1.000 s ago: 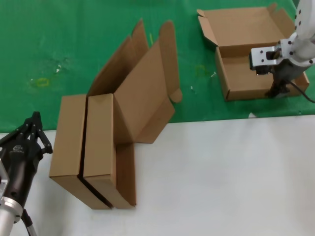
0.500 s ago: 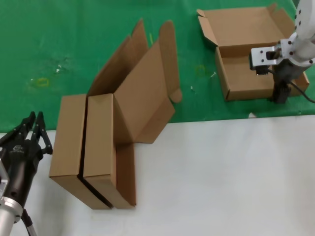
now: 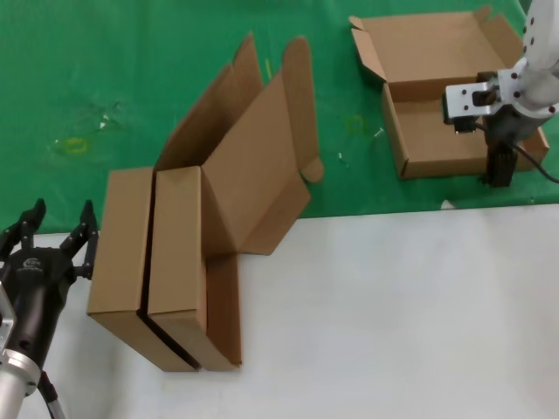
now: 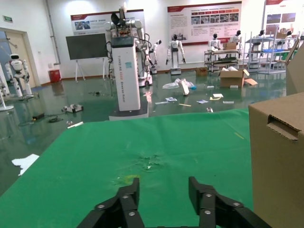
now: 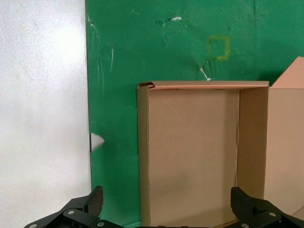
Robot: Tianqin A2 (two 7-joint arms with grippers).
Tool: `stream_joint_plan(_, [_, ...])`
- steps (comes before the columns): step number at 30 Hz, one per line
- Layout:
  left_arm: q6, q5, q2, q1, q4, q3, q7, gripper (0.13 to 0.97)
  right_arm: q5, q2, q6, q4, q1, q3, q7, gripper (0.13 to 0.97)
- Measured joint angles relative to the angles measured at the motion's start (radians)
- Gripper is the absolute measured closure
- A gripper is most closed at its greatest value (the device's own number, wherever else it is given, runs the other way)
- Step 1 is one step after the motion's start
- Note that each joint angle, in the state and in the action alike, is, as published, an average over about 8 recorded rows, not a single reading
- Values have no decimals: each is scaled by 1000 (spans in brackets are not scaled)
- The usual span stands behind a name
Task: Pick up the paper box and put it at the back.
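Lower left: my left claw [image 3: 57,229] is spread open, empty, just beside the two boxes [image 3: 157,262] on the white tabletop [image 3: 393,305]. Upper right: the paper box [image 3: 432,131] lies on the green cloth [image 3: 131,70], plain brown, lid hinged open, tray long side across the frame. My right claw [image 3: 500,170], nearer, hangs over its lower-right corner, fingers wide apart, gripping nothing.

Bright even light, soft shadows, sharp focus

Plain brown paper box [image 3: 437,113], green stained back [image 3: 131,78], white tabletop [image 3: 393,323], black left gripper [image 3: 57,229]
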Motion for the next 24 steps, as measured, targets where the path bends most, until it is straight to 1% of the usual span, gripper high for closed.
stream_joint_plan(4, [0,0,0,0,0,0,0,770,0,0,0,0,0,0,0,160])
stream_joint_plan(6, [0,0,0,0,0,0,0,720,0,0,0,0,0,0,0,141])
stream_joint_plan(15, [0,0,0,0,0,0,0,490,12,2,11,20,-20,11,2,132])
stream_joint_plan(20, [0,0,0,0,0,0,0,356,50,8,46,86,-85,47,8,129])
stream_joint_plan(21, [0,0,0,0,0,0,0,356,59,9,55,103,-102,55,10,129])
stream_joint_plan(24, [0,0,0,0,0,0,0,302,92,14,85,158,-156,85,15,129])
